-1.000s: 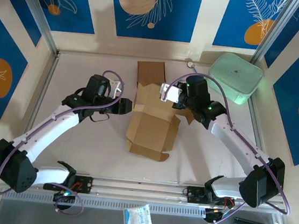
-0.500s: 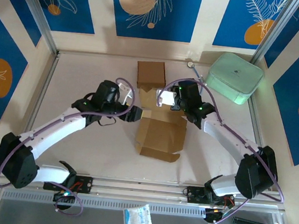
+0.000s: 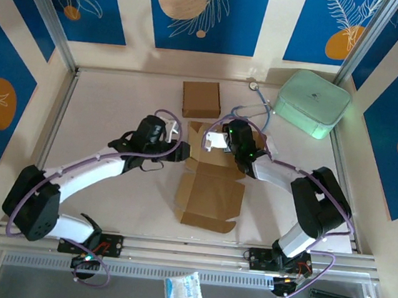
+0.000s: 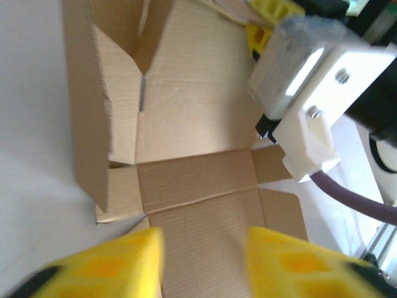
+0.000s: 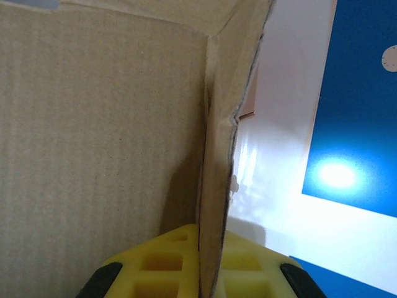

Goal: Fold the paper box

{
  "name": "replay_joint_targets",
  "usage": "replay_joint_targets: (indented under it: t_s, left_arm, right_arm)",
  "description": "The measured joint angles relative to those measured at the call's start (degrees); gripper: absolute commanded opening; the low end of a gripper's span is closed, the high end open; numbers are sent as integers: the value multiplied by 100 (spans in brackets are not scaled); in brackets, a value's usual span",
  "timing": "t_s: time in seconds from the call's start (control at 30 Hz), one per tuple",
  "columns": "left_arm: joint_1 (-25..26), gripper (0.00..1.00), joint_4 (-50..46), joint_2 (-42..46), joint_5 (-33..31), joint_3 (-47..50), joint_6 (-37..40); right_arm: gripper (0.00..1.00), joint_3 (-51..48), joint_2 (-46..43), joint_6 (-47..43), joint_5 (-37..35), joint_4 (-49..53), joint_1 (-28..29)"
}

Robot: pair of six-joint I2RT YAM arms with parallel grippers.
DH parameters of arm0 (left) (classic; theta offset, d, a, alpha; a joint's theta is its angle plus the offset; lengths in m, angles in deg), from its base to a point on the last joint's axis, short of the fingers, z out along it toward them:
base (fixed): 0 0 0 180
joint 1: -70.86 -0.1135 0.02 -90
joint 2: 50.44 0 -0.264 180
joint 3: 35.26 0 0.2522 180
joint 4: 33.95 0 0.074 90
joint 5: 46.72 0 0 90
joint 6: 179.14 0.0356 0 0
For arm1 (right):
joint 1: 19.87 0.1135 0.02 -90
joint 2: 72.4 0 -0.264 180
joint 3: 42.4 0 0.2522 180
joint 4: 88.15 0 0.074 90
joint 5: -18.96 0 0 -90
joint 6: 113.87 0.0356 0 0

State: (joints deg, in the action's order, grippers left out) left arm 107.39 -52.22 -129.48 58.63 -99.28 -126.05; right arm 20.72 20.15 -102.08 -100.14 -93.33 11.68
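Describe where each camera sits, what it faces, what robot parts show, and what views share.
Top external: above, behind, looking down at the table; left arm and right arm show.
Left wrist: on left arm, facing the paper box; yellow fingers show.
Right wrist: on right arm, facing a box wall between its fingers.
All share the paper box.

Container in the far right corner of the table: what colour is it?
The container is pale mint green, seen best in the top external view.
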Motion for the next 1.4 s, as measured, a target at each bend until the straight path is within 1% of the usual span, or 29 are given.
replay_joint_targets:
  t_s: [0.03, 0.13, 0.3, 0.37, 0.47, 0.5, 0.57, 0.63, 0.7, 0.77, 0.83, 0.9, 1.0, 1.07, 1.1, 1.17, 1.23, 1.3, 1.4]
  left_arm:
    - [90, 20, 90, -111, 0, -4, -133]
    - [354, 20, 380, -442, 7, -4, -531]
    - [555, 21, 817, -1095, 68, -70, -1008]
    - [564, 24, 866, -1329, 28, -129, -1062]
    - [540, 33, 852, -1591, -240, -234, -955]
    - [525, 37, 841, -1628, -407, -251, -887]
    - [474, 41, 826, -1635, -789, -269, -719]
    - [358, 47, 841, -1635, -1189, -267, -566]
    - [146, 49, 944, -1635, -1375, -219, -468]
    - [-162, 49, 1180, -1685, -1228, -153, -407]
    - [-442, 48, 1325, -1862, -807, -188, -278]
    - [-614, 46, 1290, -2017, -470, -267, -144]
    - [-603, 46, 1189, -2065, -179, -304, -7]
    - [-597, 48, 916, -2068, -236, -365, 2]
    - [-588, 47, 699, -2068, -334, -398, -2]
    - [-608, 38, 413, -2068, -448, -417, -31]
    - [-640, 30, 356, -2068, -358, -358, -83]
    - [-647, 25, 638, -2068, -33, -195, -240]
    - [-601, 24, 1353, -2035, 446, 195, -638]
  right_arm:
    - [8, 0, -4, 0, -11, -28, 11]
    - [7, 0, -20, 17, -22, -55, 11]
    - [7, 0, -90, 22, -55, -52, -7]
    - [7, 0, -144, 48, -55, -46, -7]
    - [7, 0, -238, 116, -63, 15, -7]
    - [7, 0, -264, 136, -72, 35, -7]
    - [7, 0, -308, 173, -72, 70, -7]
    - [7, 0, -356, 216, -72, 109, -9]
    - [7, 0, -402, 256, -72, 162, -17]
    - [7, 0, -428, 289, -72, 184, -28]
    - [7, -4, -439, 323, -72, 188, -42]
    - [7, -15, -461, 345, -74, 208, -55]
    - [7, -37, -494, 407, -72, 251, -72]
    - [7, -37, -498, 439, -72, 282, -83]
    - [7, -37, -498, 459, -72, 304, -83]
    - [7, -37, -501, 490, -72, 337, -83]
    - [7, -37, -503, 516, -72, 361, -83]
    - [7, -37, -503, 520, -72, 378, -90]
    - [7, -35, -503, 568, -72, 424, -94]
